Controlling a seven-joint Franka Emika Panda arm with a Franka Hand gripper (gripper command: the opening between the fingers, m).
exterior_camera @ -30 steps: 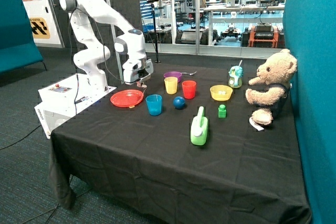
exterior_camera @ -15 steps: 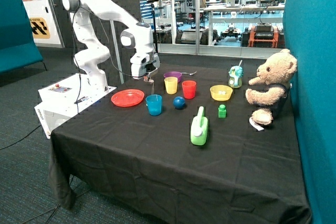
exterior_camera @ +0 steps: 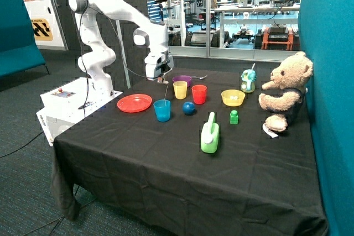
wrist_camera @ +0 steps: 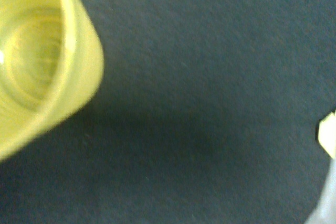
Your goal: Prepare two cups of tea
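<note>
The blue cup (exterior_camera: 162,110) stands near the table's middle, beside a red plate (exterior_camera: 134,103). The yellow cup (exterior_camera: 180,89) stands just behind it, next to a red tumbler (exterior_camera: 199,94). My gripper (exterior_camera: 162,79) hangs above the table between the two cups, behind the blue cup. It is shut on a small piece of tea that dangles under it. In the wrist view, the yellow cup (wrist_camera: 37,61) shows its empty inside. A pale scrap of the tea (wrist_camera: 326,136) shows at the opposite edge, over black cloth.
A purple pan (exterior_camera: 182,79) sits behind the gripper. A blue ball (exterior_camera: 189,108), a green jug (exterior_camera: 210,134), a green block (exterior_camera: 234,116), a yellow bowl (exterior_camera: 233,98), a teal toy (exterior_camera: 248,81) and a teddy bear (exterior_camera: 285,89) stand further along.
My gripper has risen from the red plate and swung across towards the two cups, carrying the small piece under it.
</note>
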